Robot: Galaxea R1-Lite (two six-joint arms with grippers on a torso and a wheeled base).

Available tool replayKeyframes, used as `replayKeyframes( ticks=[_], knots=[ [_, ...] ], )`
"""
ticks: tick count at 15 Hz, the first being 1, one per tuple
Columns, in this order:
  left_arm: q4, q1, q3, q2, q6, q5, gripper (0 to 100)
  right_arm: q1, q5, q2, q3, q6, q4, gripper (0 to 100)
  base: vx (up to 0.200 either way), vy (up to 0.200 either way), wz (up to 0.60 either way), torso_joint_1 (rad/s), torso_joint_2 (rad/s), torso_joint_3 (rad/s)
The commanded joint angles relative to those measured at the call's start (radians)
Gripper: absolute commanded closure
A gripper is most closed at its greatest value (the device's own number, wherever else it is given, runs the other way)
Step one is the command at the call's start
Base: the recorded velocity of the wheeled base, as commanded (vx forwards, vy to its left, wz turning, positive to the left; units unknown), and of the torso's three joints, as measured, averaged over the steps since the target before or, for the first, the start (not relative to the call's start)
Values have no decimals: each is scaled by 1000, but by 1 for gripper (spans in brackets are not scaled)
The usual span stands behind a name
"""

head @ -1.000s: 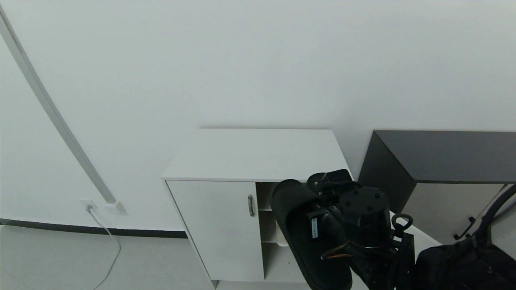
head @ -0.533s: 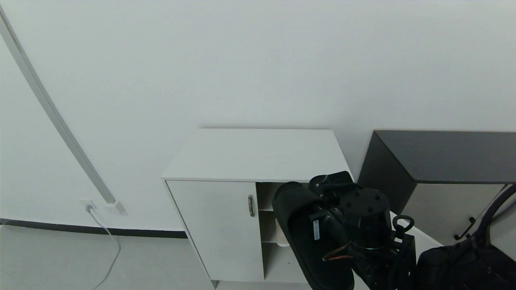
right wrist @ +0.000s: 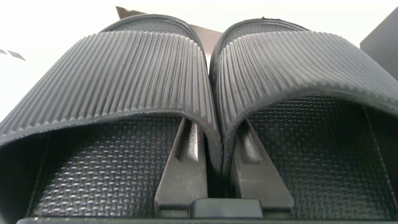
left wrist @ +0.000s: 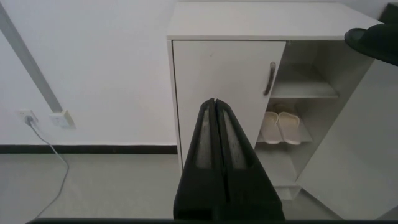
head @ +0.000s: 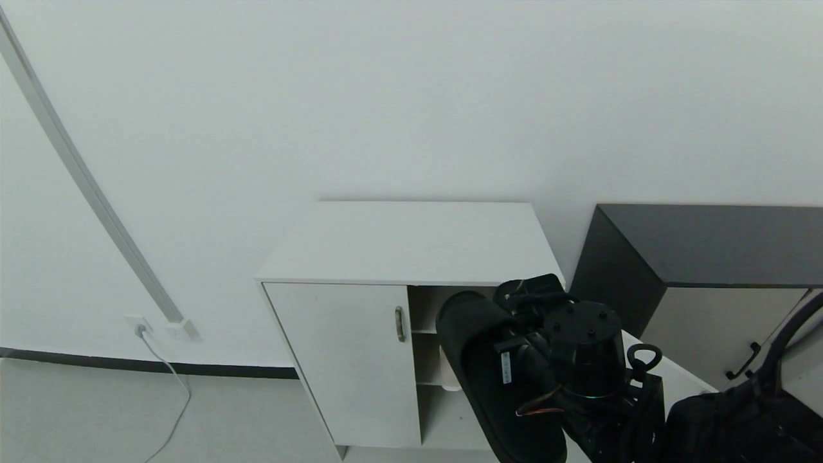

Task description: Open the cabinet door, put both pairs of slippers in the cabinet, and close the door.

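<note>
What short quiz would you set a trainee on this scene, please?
1. True or false: the left gripper holds a slipper.
2. What are the fingers of the right gripper shut on? A) a door handle B) the black slippers C) a cable
3. Fill in: the white slippers lie on a ___ inside the cabinet.

Key: 1 false, its fingers are shut with nothing between them; 2 B; 3 shelf.

Cabinet [head: 405,244] stands against the wall, with its left door [head: 347,360] closed and its right side open. Shelved slippers [left wrist: 280,127] sit on the middle shelf inside. Held slippers [head: 495,379], clamped in the right gripper [right wrist: 216,149], hang before the open side. Second cabinet [head: 701,247] stands to the right, wall socket [head: 138,328] to the left.
</note>
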Motion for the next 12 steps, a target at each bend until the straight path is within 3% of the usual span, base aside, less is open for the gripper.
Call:
replayKeyframes(
  ticks=[1, 12],
  knots=[
    [0, 0, 0, 2, 0, 0, 100, 1, 0, 3, 3, 0, 0, 100, 0, 0, 0, -149, 354, 193],
    [0, 0, 0, 0, 0, 0, 100, 1, 0, 6, 5, 0, 0, 100, 0, 0, 0, -191, 453, 254]
  ],
)
